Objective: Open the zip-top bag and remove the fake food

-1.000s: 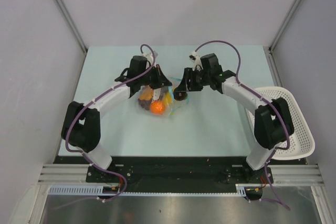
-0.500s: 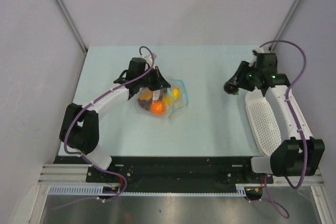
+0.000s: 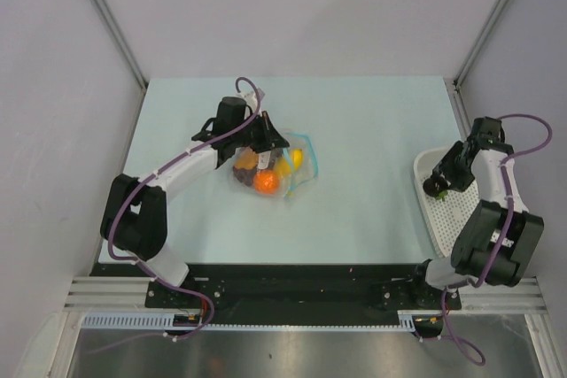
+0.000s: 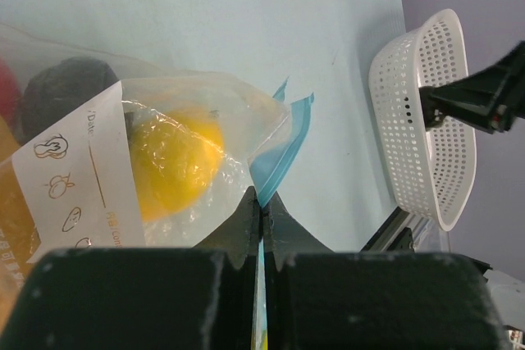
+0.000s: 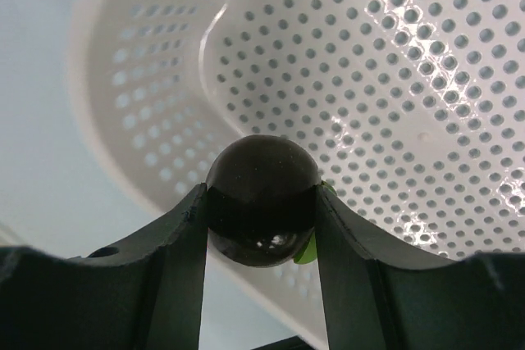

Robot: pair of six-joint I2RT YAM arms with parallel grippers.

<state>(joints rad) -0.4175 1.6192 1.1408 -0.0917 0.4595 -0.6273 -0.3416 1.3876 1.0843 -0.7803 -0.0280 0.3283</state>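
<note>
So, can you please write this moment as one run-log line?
left gripper: shut on zip-top bag edge | right gripper: holding dark fake fruit over white basket | other fake food: inside bag

Zip-top bag lies on the tabletop, fake food inside it, left end effector pinching its far side. Well right of the bag, at the tabletop's edge: basket, right end effector over it, clamping a round piece.

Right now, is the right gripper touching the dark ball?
Touching. The right wrist view shows the right gripper closed on the dark ball, both fingers pressed against its sides.
</note>
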